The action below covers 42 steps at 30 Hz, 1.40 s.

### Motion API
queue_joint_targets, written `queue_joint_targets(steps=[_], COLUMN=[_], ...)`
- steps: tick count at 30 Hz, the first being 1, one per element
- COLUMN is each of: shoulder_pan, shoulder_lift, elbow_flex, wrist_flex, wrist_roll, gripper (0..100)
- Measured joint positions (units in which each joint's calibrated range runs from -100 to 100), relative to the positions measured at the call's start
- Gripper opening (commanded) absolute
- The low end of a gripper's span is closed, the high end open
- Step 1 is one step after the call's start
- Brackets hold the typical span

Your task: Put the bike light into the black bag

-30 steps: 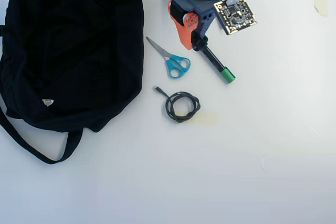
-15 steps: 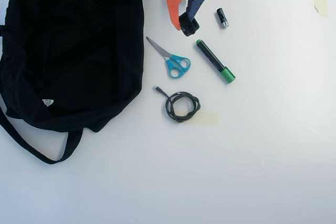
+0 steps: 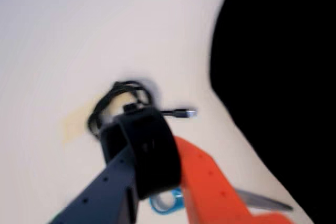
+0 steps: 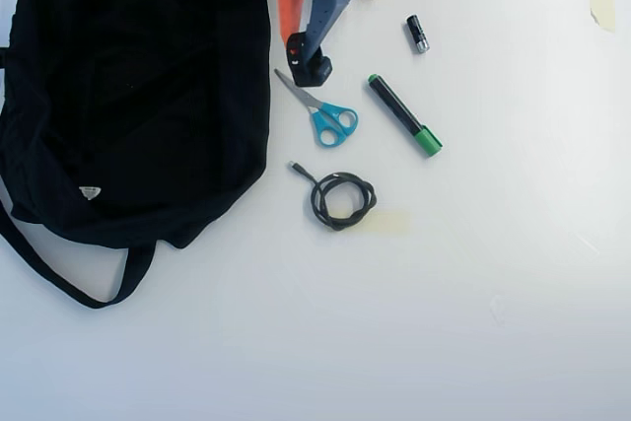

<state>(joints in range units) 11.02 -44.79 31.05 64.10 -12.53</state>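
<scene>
wrist view, claw (image 3: 176,153): comes in from the bottom edge, dark finger on the left and orange finger on the right, clamped on the bike light (image 3: 149,148). Whole frame is pretty blurry.
wrist view, bike light: chunky black lump pinched between the two fingers, up off the worktop (image 3: 79,35).
wrist view, black bag (image 3: 283,77): fills the right side, just a big dark mass.
wrist view, cable (image 3: 118,100): coiled black loop on the worktop beyond the light, its plug end sticking out to the right.
wrist view, scissors (image 3: 168,203): a bit of blue handle peeks out under the claw, blade pointing right toward the bag.
overhead view, claw (image 4: 301,61): reaches down from the top edge, orange finger on the left, blue-grey one on the right, closed on the bike light (image 4: 312,69).
overhead view, bike light: small black thing at the claw tips, just right of the black bag (image 4: 138,96) and right by the scissors' blade tip, not in the bag yet.
overhead view, black bag: huge, takes up the left side, strap looping out at the near left, small pale label near its near edge.
overhead view, scissors (image 4: 320,113): blue handles, between bag and marker.
overhead view, marker (image 4: 404,114): black with green cap, lying diagonally to the right of the scissors.
overhead view, small cylinder (image 4: 417,34): short, black, silvery end, farther back than the marker.
overhead view, cable (image 4: 337,196): coiled, nearer than the scissors.
</scene>
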Motion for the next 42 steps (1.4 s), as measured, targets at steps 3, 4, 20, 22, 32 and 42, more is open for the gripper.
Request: queue_joint_targets(steps=[3,4,20,22,32,42], shoulder_pan=[4.8,7.3,40.3,44.2,44.1,-4.8], shoulder_lift=[0.3,0.7,46.3,49.6,49.7,32.3], elbow_flex=[1.3,1.6,-21.9,-23.0,-23.3,-35.9], wrist_flex=[-1.6,-1.8,-10.3,-10.3,-10.3,-6.7], wrist_roll=[0.0,0.0,7.6,7.5,2.7,2.2], gripper=[2,2,2,2,28,2])
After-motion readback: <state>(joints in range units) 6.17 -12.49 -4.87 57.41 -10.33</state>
